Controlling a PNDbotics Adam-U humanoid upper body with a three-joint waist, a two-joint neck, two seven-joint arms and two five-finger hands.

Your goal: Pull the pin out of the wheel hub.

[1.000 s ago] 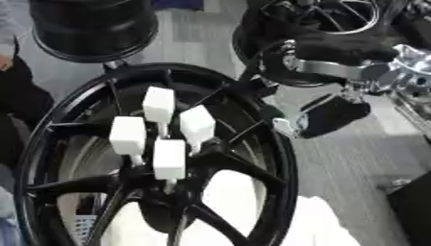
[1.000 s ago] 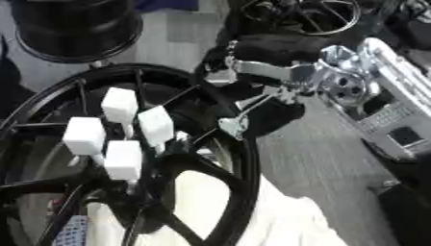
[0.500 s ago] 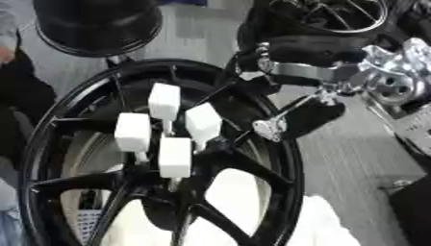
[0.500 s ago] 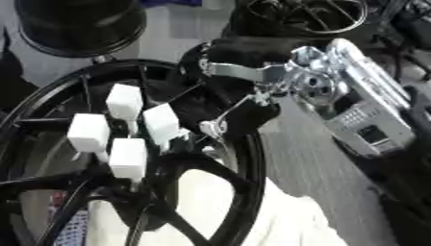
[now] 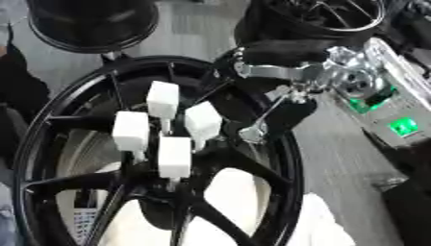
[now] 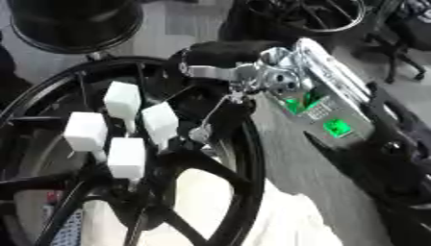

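Right hand [image 5: 282, 72] reaching toward right pin [image 5: 203, 121] on wheel hub [image 5: 168, 178]; finger state unclear. Risk: knocking neighbouring pins.

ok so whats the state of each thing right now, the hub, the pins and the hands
wheel hub: lying flat, spokes up
four white-capped pins: all standing upright in the hub centre, none pulled out
right hand: over the hub's right rim, beside the pins; whether its fingers are curled cannot be told
left hand: not in view
second black wheel: at the far left, untouched
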